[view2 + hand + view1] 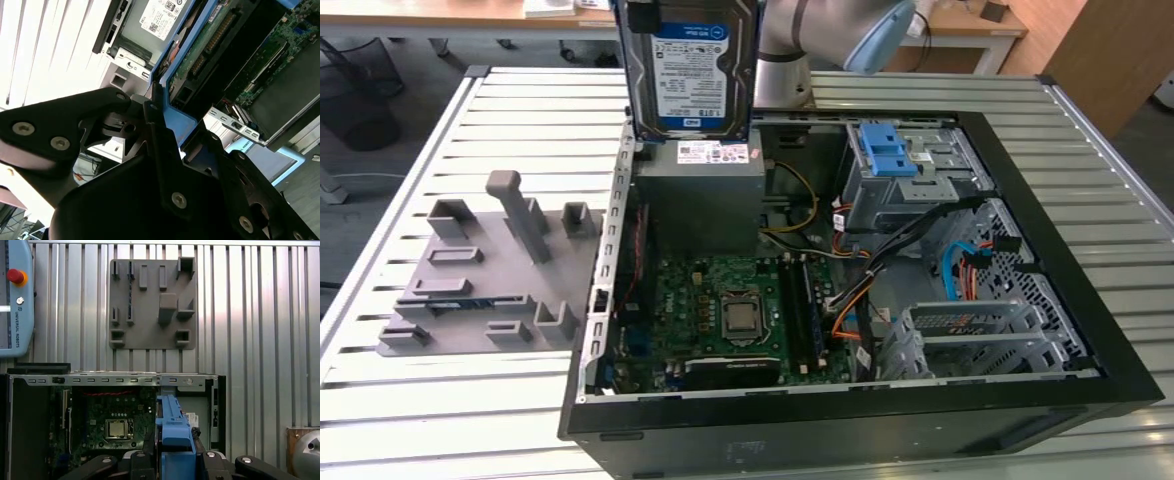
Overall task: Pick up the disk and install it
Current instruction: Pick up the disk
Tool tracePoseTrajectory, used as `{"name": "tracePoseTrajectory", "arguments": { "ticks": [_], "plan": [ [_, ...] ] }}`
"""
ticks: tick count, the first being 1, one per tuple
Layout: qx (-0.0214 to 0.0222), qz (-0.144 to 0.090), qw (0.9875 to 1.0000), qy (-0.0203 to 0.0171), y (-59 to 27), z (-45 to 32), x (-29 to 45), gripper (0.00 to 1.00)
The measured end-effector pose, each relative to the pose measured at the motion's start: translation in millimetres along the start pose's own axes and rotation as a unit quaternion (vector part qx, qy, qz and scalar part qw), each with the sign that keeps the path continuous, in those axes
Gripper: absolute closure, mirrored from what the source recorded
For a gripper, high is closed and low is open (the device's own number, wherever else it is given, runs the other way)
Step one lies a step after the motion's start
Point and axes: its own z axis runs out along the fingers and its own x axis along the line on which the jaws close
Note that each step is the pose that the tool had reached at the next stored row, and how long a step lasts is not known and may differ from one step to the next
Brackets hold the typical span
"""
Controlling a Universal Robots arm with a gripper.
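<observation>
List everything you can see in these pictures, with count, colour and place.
disk: one, silver-grey with blue bracket, held upright over the case's power-supply end
computer case: one, black, open, lying on the table
power supply: one, grey, inside the case
motherboard: one, green, inside the case
drive cage: one, grey with blue clips, inside the case
fixture plate: one, grey, on the table beside the case
table: one, slatted silver
arm: one, grey, behind the disk
fingers: one pair, black, shut on the disk's bracket
</observation>
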Motion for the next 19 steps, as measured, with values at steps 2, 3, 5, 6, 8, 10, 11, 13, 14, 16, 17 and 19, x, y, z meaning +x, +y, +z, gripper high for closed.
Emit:
{"name": "tracePoseTrajectory", "arguments": {
  "ticks": [2, 3, 5, 6, 8, 10, 11, 13, 14, 16, 17, 19],
  "plan": [
    [0.0000, 0.000, 1.0000, 0.0000, -0.2, 0.0, -0.1, 0.63],
    [0.0000, 0.000, 1.0000, 0.0000, -0.2, 0.0, -0.1, 0.63],
    [0.0000, 0.000, 1.0000, 0.0000, -0.3, 0.0, -0.1, 0.63],
    [0.0000, 0.000, 1.0000, 0.0000, -0.3, 0.0, -0.1, 0.63],
    [0.0000, 0.000, 1.0000, 0.0000, -0.3, 0.0, -0.1, 0.63],
    [0.0002, 0.000, 1.0000, 0.0000, -0.4, 0.0, -0.1, 0.63],
    [0.0007, 0.000, 1.0000, 0.0000, -0.4, 0.0, -0.1, 0.63],
    [0.0021, 0.000, 1.0000, 0.0000, -0.4, 0.0, 0.9, 0.63],
    [0.0024, 0.000, 1.0000, -0.0001, -0.4, 0.1, 2.2, 0.63],
    [0.0040, 0.000, 1.0000, -0.0001, -0.5, 0.5, 6.2, 0.63],
    [0.0051, 0.000, 1.0000, -0.0002, -0.5, 0.7, 8.4, 0.63],
    [0.0066, 0.000, 1.0000, -0.0002, -0.7, 1.1, 13.3, 0.63]
  ]
}}
